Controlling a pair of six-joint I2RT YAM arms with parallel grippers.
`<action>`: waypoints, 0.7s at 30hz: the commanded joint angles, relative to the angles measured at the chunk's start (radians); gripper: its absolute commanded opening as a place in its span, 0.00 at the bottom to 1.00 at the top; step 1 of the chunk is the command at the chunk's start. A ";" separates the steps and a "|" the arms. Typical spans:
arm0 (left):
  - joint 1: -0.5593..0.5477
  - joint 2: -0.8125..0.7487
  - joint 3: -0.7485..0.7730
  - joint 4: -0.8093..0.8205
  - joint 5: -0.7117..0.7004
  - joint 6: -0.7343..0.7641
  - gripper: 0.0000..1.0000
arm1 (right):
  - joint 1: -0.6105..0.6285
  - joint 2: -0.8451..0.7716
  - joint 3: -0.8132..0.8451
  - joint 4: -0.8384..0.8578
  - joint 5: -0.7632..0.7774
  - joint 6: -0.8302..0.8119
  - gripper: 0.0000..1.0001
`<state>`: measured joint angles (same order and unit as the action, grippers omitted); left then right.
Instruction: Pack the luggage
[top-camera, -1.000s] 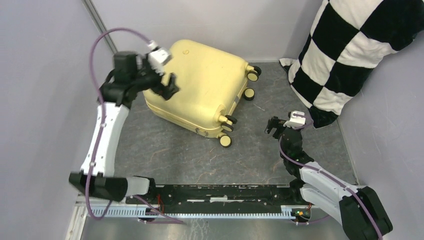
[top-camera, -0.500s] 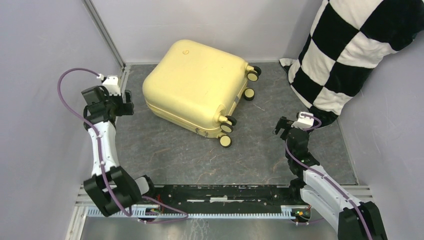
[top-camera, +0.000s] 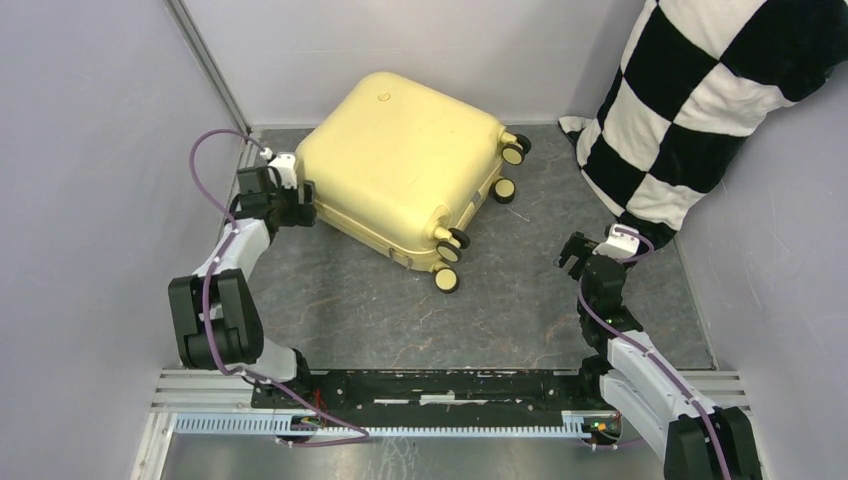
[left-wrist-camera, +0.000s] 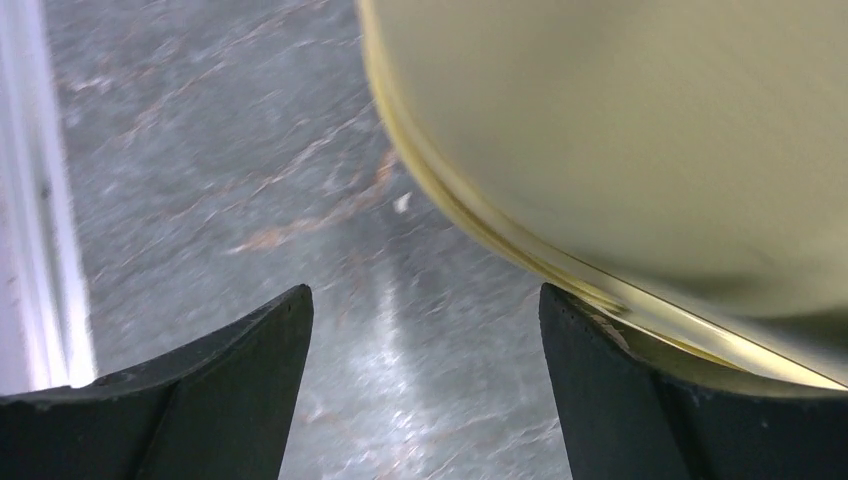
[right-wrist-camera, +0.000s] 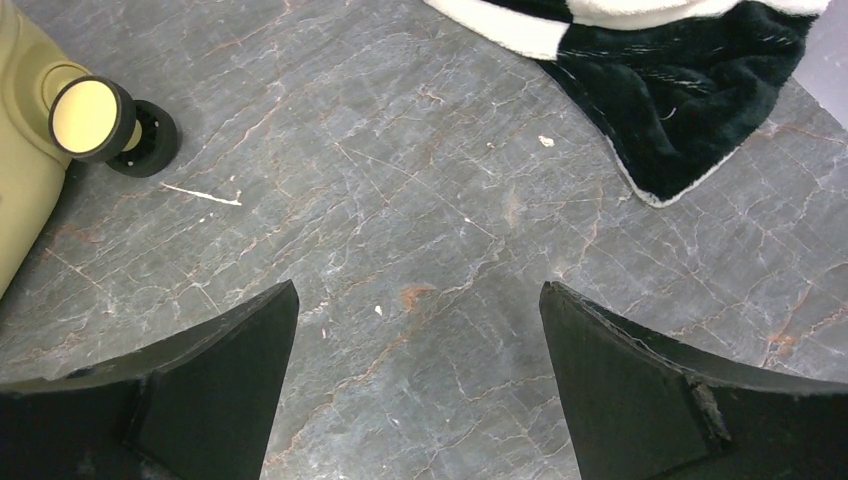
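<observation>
The pale-yellow luggage (top-camera: 405, 165) lies closed on its side at the back middle of the grey floor, its caster wheels (top-camera: 448, 248) toward the right. My left gripper (top-camera: 300, 205) is open and empty, low at the luggage's left near corner. In the left wrist view its right finger (left-wrist-camera: 610, 390) sits against the shell's seam edge (left-wrist-camera: 620, 180). My right gripper (top-camera: 575, 255) is open and empty, low over bare floor right of the luggage. The right wrist view shows one wheel (right-wrist-camera: 95, 118) at its upper left.
A large black-and-white checkered pillow (top-camera: 700, 110) leans in the back right corner; its dark corner (right-wrist-camera: 690, 100) lies on the floor beyond my right gripper. Grey walls close in the left, back and right. A white rail (left-wrist-camera: 35, 200) runs along the left wall.
My left arm swung from on top of the luggage out to the left wall, then down to its left corner. The luggage shifted slightly right and turned. My right gripper drifted slightly right.
</observation>
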<state>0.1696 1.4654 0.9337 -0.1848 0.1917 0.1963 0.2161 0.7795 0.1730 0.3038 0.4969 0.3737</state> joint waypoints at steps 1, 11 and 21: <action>-0.121 0.075 0.050 0.131 0.091 -0.086 0.89 | -0.015 -0.009 -0.009 0.040 -0.001 0.005 0.98; -0.137 0.046 -0.052 0.233 0.202 -0.086 1.00 | -0.042 0.098 -0.010 0.183 0.035 -0.143 0.98; -0.068 -0.036 -0.403 0.589 0.165 -0.154 1.00 | -0.048 0.288 -0.089 0.491 0.156 -0.386 0.98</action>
<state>0.1112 1.4700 0.6140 0.1730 0.3565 0.1242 0.1719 1.0145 0.1165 0.5983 0.5922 0.1127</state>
